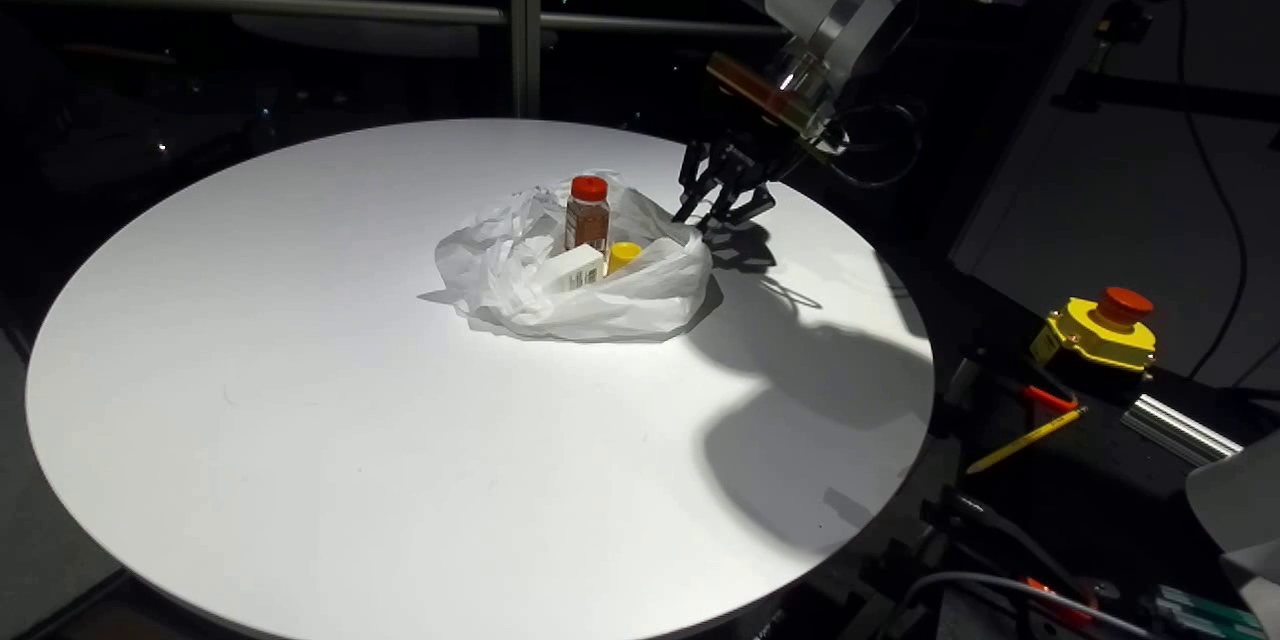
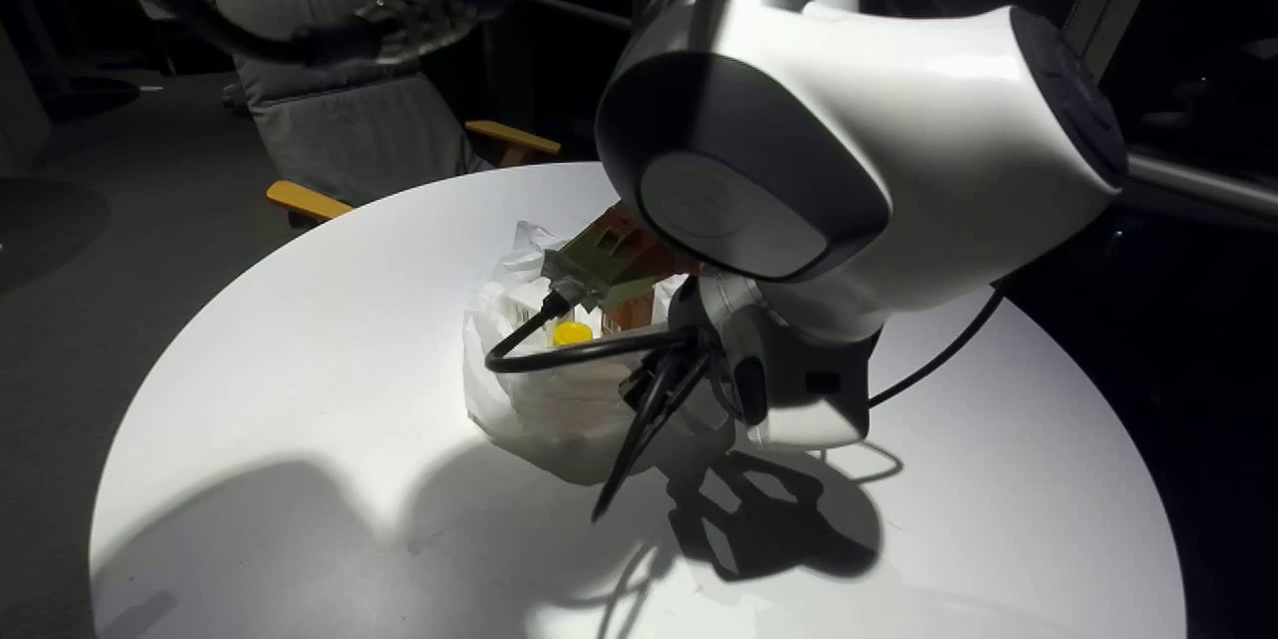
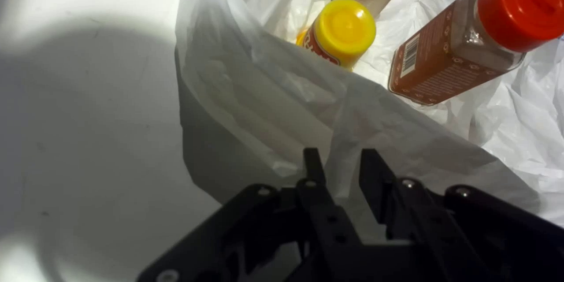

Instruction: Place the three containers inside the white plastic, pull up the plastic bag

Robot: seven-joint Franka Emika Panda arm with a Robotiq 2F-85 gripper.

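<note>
The round white table [image 1: 300, 440] lies bright in a dark room; taking its far edge as twelve in an exterior view, a metal post [image 1: 526, 10] stands at twelve, a red-topped button box [image 1: 1098, 333] past the rim near three, and a broad shadow [image 1: 790, 450] falls between three and four. In an exterior view a grey chair [image 2: 344, 110] stands between ten and eleven. The plastic bag [image 1: 640, 308] sits off the table's middle toward one o'clock, the red-capped bottle [image 1: 587, 218], yellow container [image 1: 624, 255] and white container [image 1: 574, 270] inside. The arm [image 2: 939, 130] hangs over from between one and two, its gripper [image 3: 340, 156] at the bag's two o'clock side, angled down between seven and eight, fingers parted, bag wall visible between; contact I cannot tell
</note>
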